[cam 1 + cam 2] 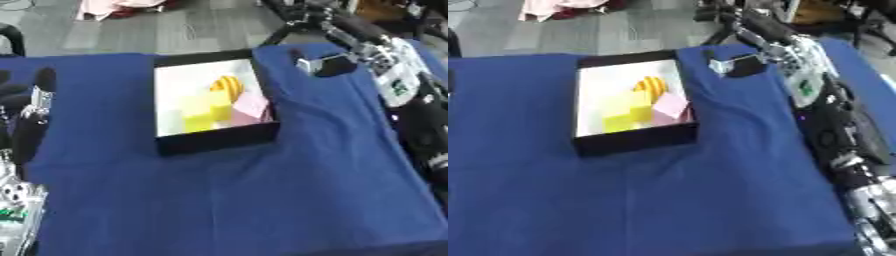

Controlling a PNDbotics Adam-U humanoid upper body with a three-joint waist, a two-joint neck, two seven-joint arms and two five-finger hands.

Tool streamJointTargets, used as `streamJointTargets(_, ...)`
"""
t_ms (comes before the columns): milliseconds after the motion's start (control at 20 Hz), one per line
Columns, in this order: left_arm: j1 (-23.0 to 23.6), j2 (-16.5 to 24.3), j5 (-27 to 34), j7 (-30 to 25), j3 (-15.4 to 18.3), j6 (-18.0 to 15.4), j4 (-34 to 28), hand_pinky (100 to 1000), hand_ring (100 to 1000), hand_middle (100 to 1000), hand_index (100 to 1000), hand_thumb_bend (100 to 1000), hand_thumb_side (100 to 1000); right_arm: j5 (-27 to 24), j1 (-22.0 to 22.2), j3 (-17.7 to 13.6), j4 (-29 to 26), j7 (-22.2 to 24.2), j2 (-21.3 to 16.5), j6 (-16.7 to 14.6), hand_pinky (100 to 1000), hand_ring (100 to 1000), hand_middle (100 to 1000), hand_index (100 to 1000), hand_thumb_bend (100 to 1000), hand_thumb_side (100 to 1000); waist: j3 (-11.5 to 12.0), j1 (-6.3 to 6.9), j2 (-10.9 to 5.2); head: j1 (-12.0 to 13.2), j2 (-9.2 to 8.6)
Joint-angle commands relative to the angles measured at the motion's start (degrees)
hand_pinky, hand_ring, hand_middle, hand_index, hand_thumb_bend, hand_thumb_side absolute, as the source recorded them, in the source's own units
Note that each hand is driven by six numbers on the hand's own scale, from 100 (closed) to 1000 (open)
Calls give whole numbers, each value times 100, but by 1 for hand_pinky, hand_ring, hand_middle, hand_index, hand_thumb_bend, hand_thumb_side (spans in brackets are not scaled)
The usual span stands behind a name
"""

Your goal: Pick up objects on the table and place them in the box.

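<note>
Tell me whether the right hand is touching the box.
Apart. The left eye view shows blue cloth between the right hand and the box wall.

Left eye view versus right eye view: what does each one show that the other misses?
Only the left eye view shows the left hand, at the left edge. Only the right eye view shows the right arm's silver lower part. Both share the black box on the blue cloth, holding yellow blocks, a pink piece and a striped yellow object, with the right hand beyond the box.
</note>
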Motion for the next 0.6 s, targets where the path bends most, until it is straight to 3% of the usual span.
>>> streamJointTargets(50,-10,451,-35,289,472,231,-15,782,628,611,816,712,701,-309,221,-483,-127,-299,-633,239,841,860,811,831,100,470,-68,-64,-182,316,-11)
streamJointTargets(150,42,513,12,477,777,308,-21,781,624,606,810,711,702,-498,527,-788,112,-487,-912,426,828,851,794,814,100,470,-171,-44,-182,449,-11)
streamJointTargets(250,80,495,120,658,967,244,8,782,623,605,806,713,704,-678,821,-1081,203,-668,-921,607,821,846,787,809,100,482,-236,-31,-174,516,-11)
streamJointTargets(400,91,399,305,915,884,70,99,782,621,603,806,715,706,-935,1238,-1438,-8,-925,-621,863,813,839,778,801,100,518,-309,0,-153,562,-11)
streamJointTargets(600,93,325,428,1082,674,-122,211,782,622,601,801,716,714,-1261,1767,-1436,-504,-1250,-108,1189,810,838,777,799,100,528,-356,5,-188,522,-11)
